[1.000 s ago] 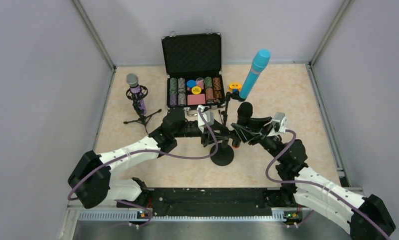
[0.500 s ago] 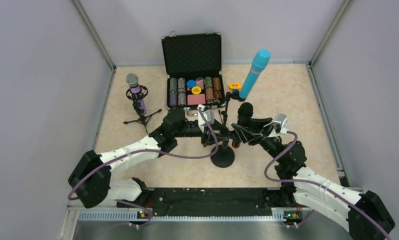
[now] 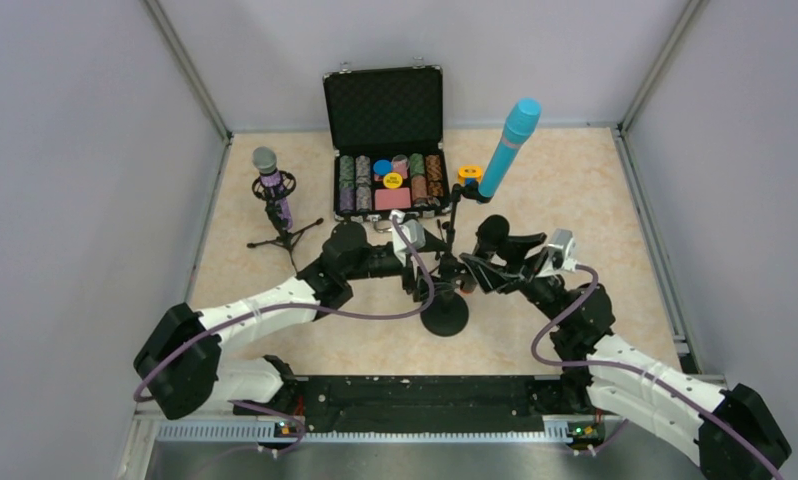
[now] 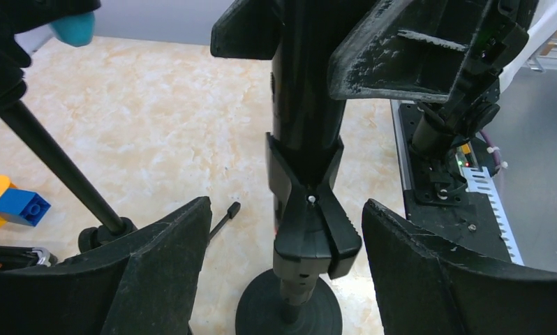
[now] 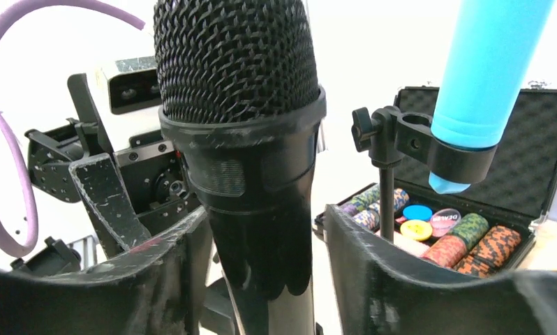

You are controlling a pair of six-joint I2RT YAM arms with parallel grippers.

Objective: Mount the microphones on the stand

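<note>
The job looks nearly finished. The purple microphone (image 3: 268,172) stands in its small tripod stand (image 3: 285,236) at the left of the bench (image 3: 575,200). The cyan microphone (image 3: 510,142) sits tilted in the clip of a thin pole stand just beside the open chip case (image 3: 383,105). The black microphone (image 5: 237,105), the last one, stands upright at the middle of the bench, its body seated in the clip (image 4: 309,230) of the round-based stand (image 3: 444,316). The left fingers (image 4: 157,265) are spread wide on either side of that clip, touching neither it nor the microphone. The right fingers (image 5: 373,265) flank the black microphone just below its mesh head. One lies against it and a thin gap shows at the other, so I cannot tell whether they are gripping. What seems left is for the right arm to let go and for both arms to draw clear without knocking the stand.
</note>
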